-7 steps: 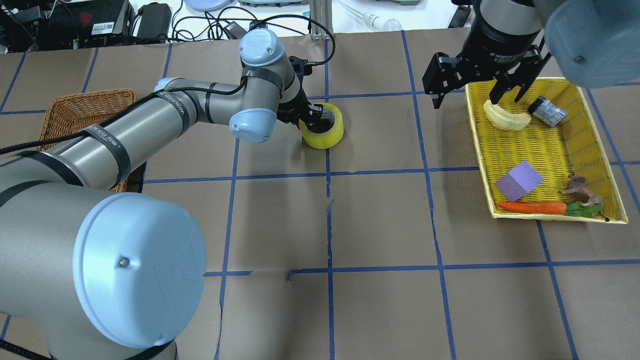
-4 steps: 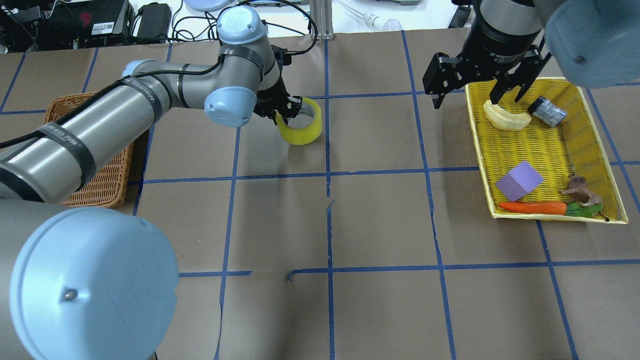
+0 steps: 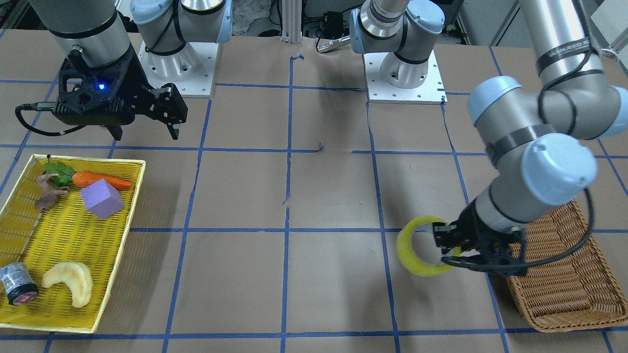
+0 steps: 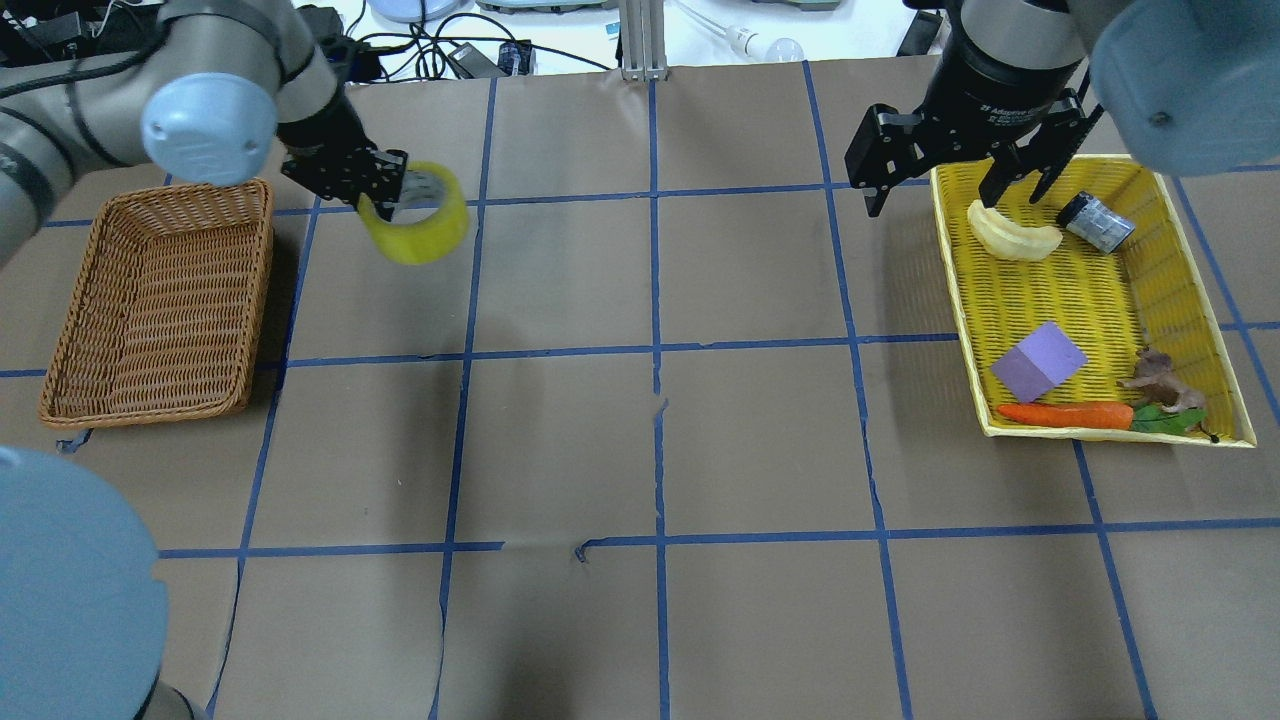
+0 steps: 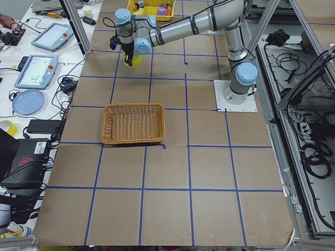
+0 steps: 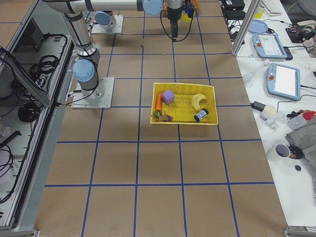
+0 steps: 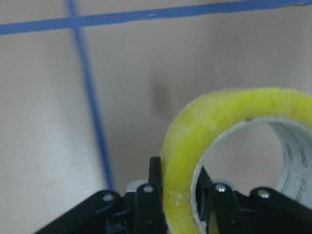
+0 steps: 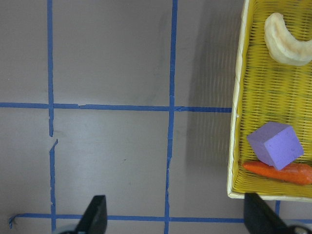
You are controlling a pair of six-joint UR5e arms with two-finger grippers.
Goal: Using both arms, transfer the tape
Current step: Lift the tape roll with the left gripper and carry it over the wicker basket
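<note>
The yellow tape roll [image 4: 415, 214] hangs in my left gripper [image 4: 385, 195], which is shut on its wall, one finger inside the core. It is lifted above the table just right of the wicker basket [image 4: 160, 300]. It shows in the front view [image 3: 423, 247] with the left gripper [image 3: 449, 247], and close up in the left wrist view [image 7: 219, 146]. My right gripper [image 4: 950, 180] is open and empty, hovering at the far left rim of the yellow tray [image 4: 1090, 300]; its fingertips [image 8: 97, 214] show in the right wrist view.
The yellow tray holds a pale crescent [image 4: 1012, 233], a small grey can [image 4: 1095, 222], a purple cube [image 4: 1038, 362], a carrot [image 4: 1065, 414] and a brown figure [image 4: 1160, 382]. The wicker basket is empty. Blue tape lines grid the brown table.
My left arm has carried the tape leftward from the table's middle to beside the wicker basket. The right arm has not moved.
</note>
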